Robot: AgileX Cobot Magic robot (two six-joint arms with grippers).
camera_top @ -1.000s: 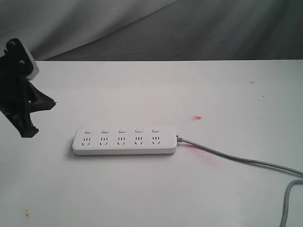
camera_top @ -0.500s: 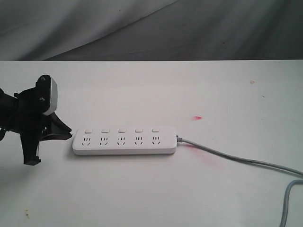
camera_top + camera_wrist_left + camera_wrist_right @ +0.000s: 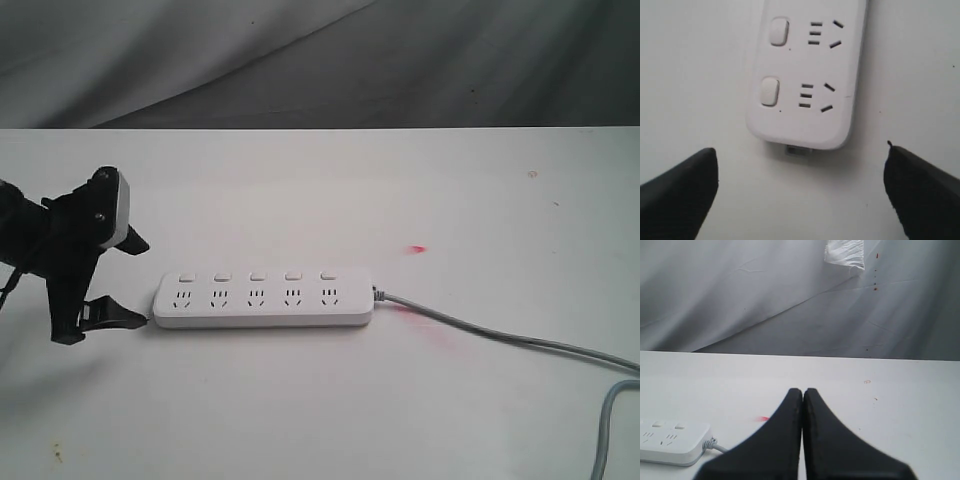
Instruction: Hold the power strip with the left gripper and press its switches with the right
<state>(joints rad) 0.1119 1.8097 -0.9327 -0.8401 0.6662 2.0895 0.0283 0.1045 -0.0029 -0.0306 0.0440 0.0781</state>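
The white power strip [image 3: 263,297] lies flat on the table, its grey cable [image 3: 500,336] trailing off to the right. Its switches [image 3: 256,275] form a row along the far edge, one above each socket. My left gripper [image 3: 138,280] stands open just off the strip's left end, one finger [image 3: 133,241] beyond the far edge line and the other [image 3: 112,316] at the near one, neither touching. The left wrist view shows that rounded end of the power strip [image 3: 805,80] ahead of the left gripper [image 3: 800,150]. My right gripper [image 3: 803,392] is shut on nothing, out of the exterior view.
A small red mark [image 3: 417,248] sits on the table behind the cable end. Grey cloth [image 3: 320,60] hangs behind the table's back edge. The cable curls down at the right edge [image 3: 605,430].
My left gripper has come down and to the right from the upper left. Its jaws have spread, now bracketing the line of the strip's left end. The strip has not moved.
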